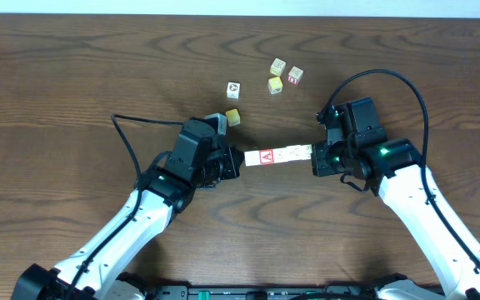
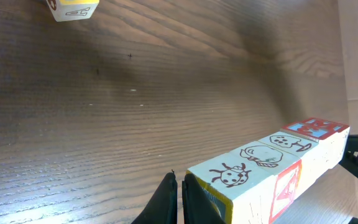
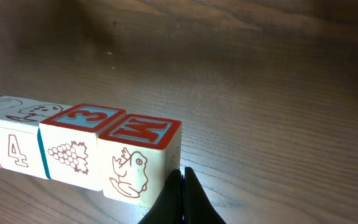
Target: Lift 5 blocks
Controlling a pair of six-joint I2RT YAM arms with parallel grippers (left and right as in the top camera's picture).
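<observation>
Several blocks [image 1: 277, 156] are end to end in one straight row above the middle of the table, squeezed between my two grippers. My left gripper [image 1: 242, 160] is shut, and the side of its closed fingertips presses the row's left end at the ladybug block [image 2: 232, 177]. In the left wrist view, the left gripper [image 2: 179, 180] holds nothing between its fingers. My right gripper [image 1: 313, 158] is shut too and presses the right end, at the frog block [image 3: 135, 165]. The right gripper [image 3: 182, 174] also holds nothing. The row is off the table.
Loose cubes lie behind the row: a white one [image 1: 234, 88], two picture cubes [image 1: 278, 66] [image 1: 295, 76], a yellow cube [image 1: 275, 84] and another yellow cube [image 1: 232, 117] just beyond my left wrist. A black cable [image 1: 144, 121] trails left of the left arm.
</observation>
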